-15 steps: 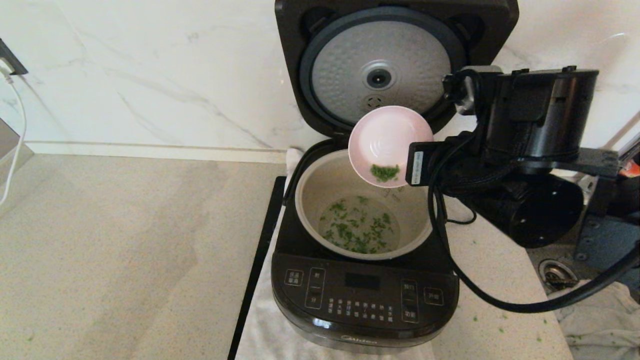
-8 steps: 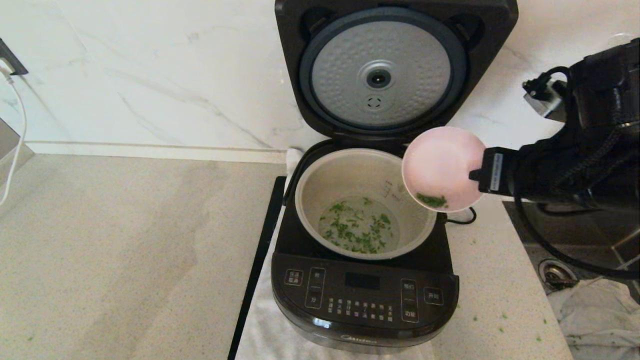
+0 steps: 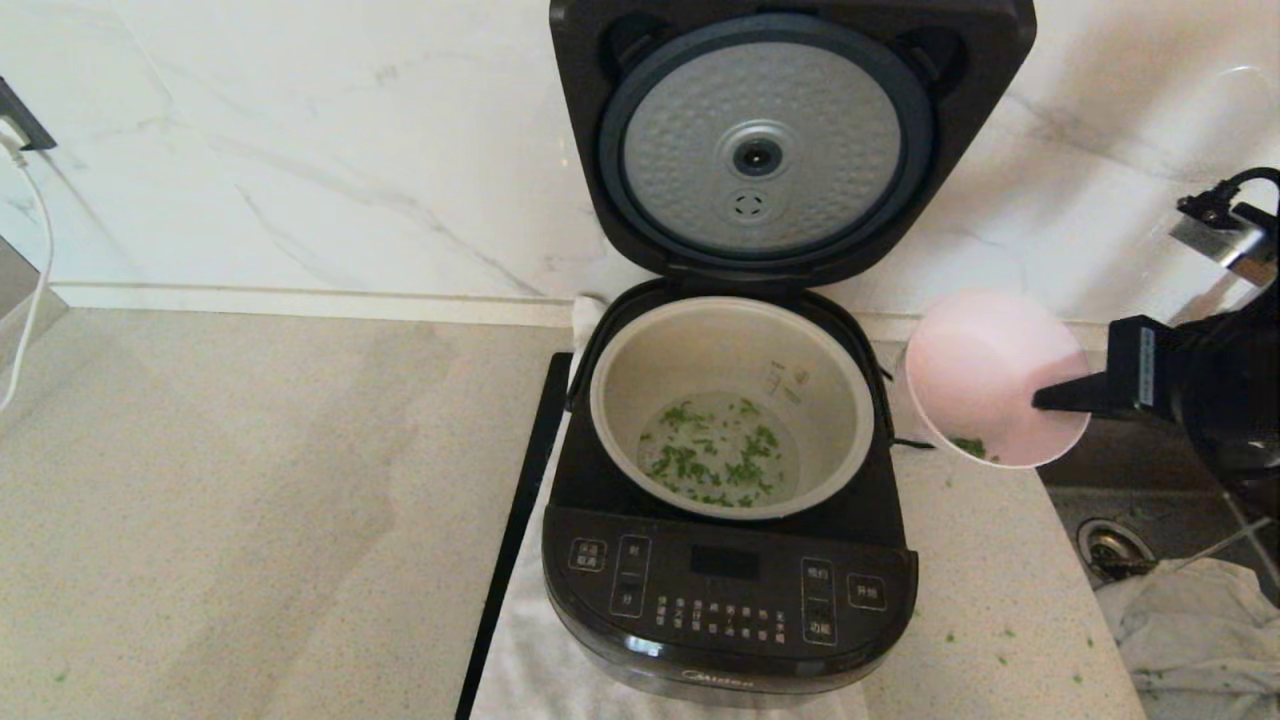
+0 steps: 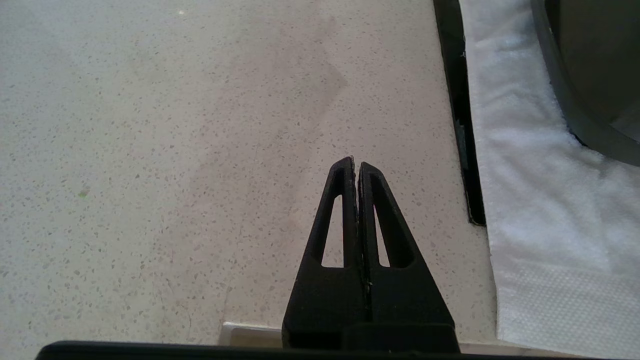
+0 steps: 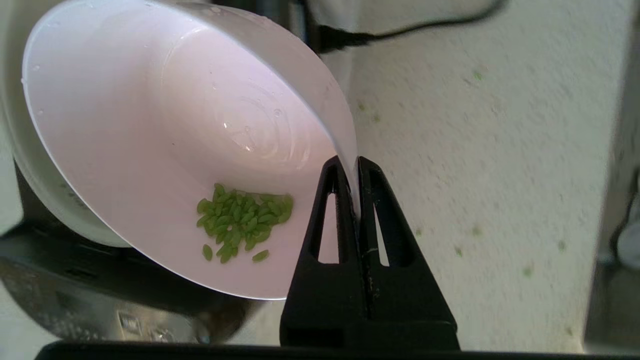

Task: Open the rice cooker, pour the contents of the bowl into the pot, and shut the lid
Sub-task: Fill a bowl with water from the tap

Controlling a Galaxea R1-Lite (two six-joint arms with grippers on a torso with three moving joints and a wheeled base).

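right wrist view: right hand (image 5: 356, 165) pinches bowl (image 5: 165, 145) rim; head view adds open lid (image 3: 790, 140).

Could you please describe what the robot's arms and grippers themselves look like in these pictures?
Both the left gripper and the right gripper are matte black, with two long tapering fingers, each pierced by a narrow slot. In the head view the right arm is black, with a white label strip and a black cable.
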